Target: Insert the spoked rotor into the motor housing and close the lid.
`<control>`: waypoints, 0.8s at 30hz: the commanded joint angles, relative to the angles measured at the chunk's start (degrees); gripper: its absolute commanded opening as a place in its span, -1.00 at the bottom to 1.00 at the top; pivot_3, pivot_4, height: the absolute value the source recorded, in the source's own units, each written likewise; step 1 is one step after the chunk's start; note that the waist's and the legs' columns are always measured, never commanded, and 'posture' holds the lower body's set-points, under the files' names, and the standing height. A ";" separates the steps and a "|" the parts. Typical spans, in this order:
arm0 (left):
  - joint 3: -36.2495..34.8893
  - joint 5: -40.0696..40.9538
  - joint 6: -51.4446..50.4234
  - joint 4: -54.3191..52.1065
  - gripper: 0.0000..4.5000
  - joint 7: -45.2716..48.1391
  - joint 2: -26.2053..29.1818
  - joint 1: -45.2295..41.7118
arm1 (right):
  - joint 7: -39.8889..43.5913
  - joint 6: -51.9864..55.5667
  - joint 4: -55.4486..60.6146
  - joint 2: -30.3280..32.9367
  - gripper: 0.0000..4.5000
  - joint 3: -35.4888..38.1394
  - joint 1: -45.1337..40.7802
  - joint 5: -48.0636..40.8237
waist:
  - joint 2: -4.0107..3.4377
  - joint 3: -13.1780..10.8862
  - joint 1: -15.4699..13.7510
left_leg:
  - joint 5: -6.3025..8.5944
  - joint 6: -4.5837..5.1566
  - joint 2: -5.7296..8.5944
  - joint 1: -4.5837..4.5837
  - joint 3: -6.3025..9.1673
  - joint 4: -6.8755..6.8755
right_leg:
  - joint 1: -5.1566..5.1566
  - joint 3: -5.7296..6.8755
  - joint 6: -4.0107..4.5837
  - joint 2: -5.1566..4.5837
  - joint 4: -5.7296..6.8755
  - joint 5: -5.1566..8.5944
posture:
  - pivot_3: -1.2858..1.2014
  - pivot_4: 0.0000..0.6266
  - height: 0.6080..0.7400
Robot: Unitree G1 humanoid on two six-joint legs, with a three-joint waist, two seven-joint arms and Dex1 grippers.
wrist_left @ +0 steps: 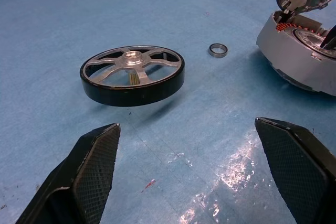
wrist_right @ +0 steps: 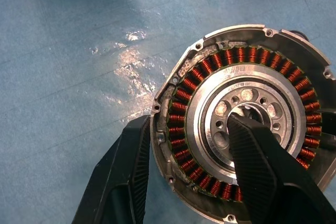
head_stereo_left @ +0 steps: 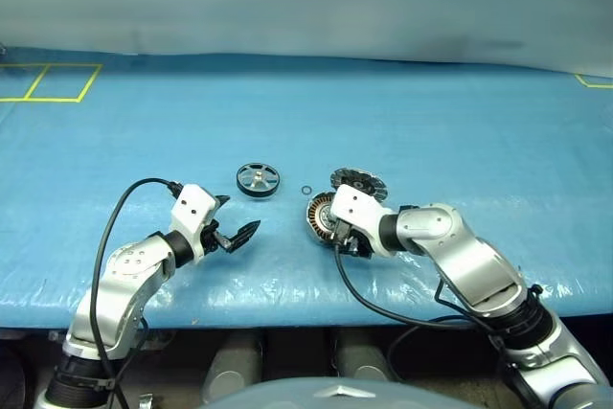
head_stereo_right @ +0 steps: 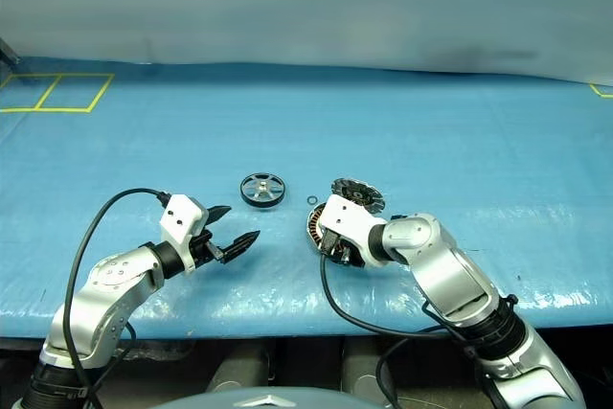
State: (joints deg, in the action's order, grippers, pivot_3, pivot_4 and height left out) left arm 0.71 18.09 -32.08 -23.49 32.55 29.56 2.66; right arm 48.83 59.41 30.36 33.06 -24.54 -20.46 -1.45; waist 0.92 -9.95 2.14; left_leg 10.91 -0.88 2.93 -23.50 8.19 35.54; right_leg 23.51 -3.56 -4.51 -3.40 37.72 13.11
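Two arms reach over a wide blue tabletop (head_stereo_left: 402, 112) with much bare surface toward its far edge and both sides; the parts sit close to the near edge. The motor housing (wrist_right: 247, 124) lies near the middle, copper windings up, its lid (head_stereo_left: 359, 179) hinged open at the far side, the dark segmented face showing. The right gripper (wrist_right: 189, 166) straddles the housing's rim — one finger outside the wall, the other over the silver centre — jaws partly spread and closed on that rim, as far as the wrist view shows. The left gripper (wrist_left: 202, 177) hovers over bare tabletop, jaws spread wide and empty. The spoked rotor (head_stereo_left: 258, 179) lies flat just beyond it, apart from the housing. Between rotor and housing rests a tiny ring (wrist_left: 218, 50), touching neither.
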 commanded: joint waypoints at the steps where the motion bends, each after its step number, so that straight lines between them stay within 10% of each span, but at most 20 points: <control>1: -0.43 0.25 -0.03 -1.67 1.00 0.13 0.36 0.08 | -0.35 0.48 1.43 -1.30 -0.14 -3.22 0.32 -2.43 | 0.00 0.00 0.01 | 0.00 0.00 -0.01 0.00 0.00 0.00 | 0.00 0.00 0.00 0.00 0.00 0.00 | 0.03 -0.52 1.00; 11: -0.37 0.21 -0.29 -1.54 1.00 0.28 0.62 -0.29 | -3.45 -0.18 1.05 -2.81 -0.14 -4.74 -1.49 -2.47 | 0.01 0.00 0.11 | 0.01 -0.03 -0.13 0.04 -0.05 0.00 | 0.02 0.10 0.03 0.02 0.02 0.00 | 0.03 -0.52 1.00; 19: -0.08 0.10 -0.19 -1.09 1.00 0.49 0.62 -0.93 | -6.22 0.65 1.71 -2.21 0.99 -4.38 -2.92 -2.25 | -0.01 -0.01 -0.18 | 0.01 -0.07 -0.14 -0.07 -0.04 0.00 | 0.11 0.29 0.09 -0.07 -0.03 -0.07 | 0.03 -0.52 1.00; 24: 0.17 0.11 -0.09 -0.87 1.00 0.67 0.58 -0.94 | -6.00 2.19 5.02 -0.10 0.99 -1.63 -3.49 -4.23 | -0.01 -0.01 -0.34 | 0.01 -0.07 -0.11 -0.07 -0.02 0.00 | 0.10 0.32 0.09 -0.10 -0.03 -0.06 | 0.03 -0.52 1.00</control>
State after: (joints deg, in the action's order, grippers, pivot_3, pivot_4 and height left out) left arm 0.92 18.15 -32.41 -23.49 32.68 29.67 2.17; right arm 42.90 60.99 32.25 32.55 -28.59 -23.15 -4.63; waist 0.91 -9.96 1.80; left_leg 10.92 -0.95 2.80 -23.58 8.17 35.54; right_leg 23.62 -3.23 -4.42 -3.49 37.69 13.05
